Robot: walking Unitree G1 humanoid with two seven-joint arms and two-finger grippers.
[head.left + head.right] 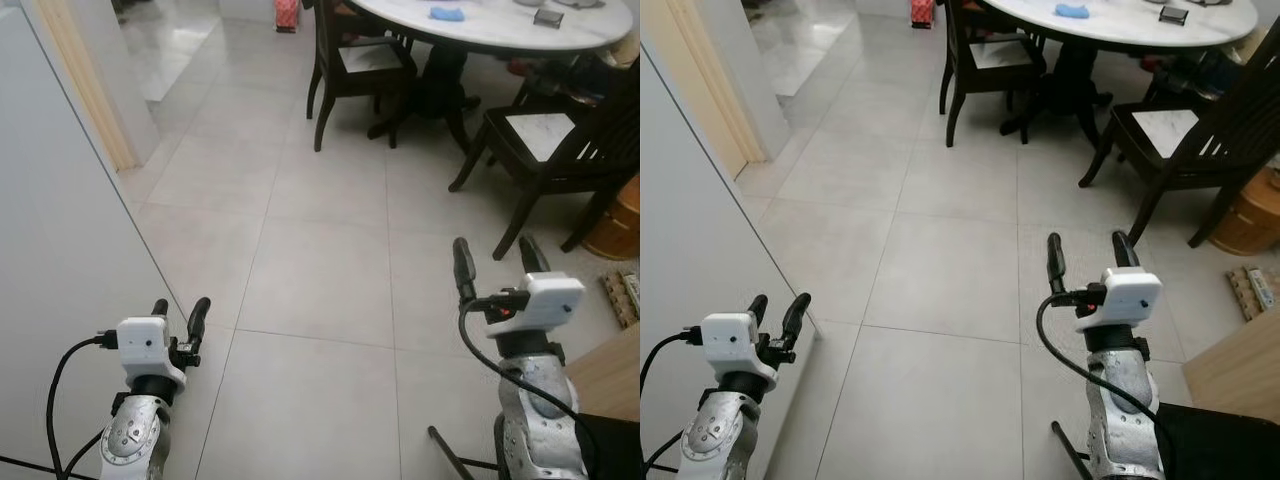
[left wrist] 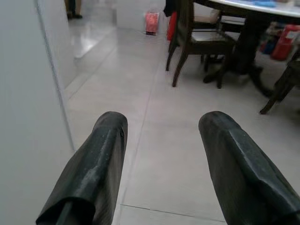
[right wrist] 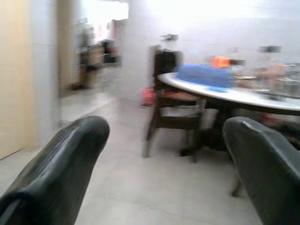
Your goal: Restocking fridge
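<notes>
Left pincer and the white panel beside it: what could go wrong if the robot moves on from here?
1. The left pincer, open and empty, sits close to the white panel on the robot's left; a turn that way might scrape it.
2. Dark chairs and the round table stand ahead; the raised right pincer, also open, could catch a chair leg if the robot walks forward.

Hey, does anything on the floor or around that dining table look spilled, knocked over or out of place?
Nothing stands out. The tiled floor shows no spill, and both dark chairs stand upright by the round table.
</notes>
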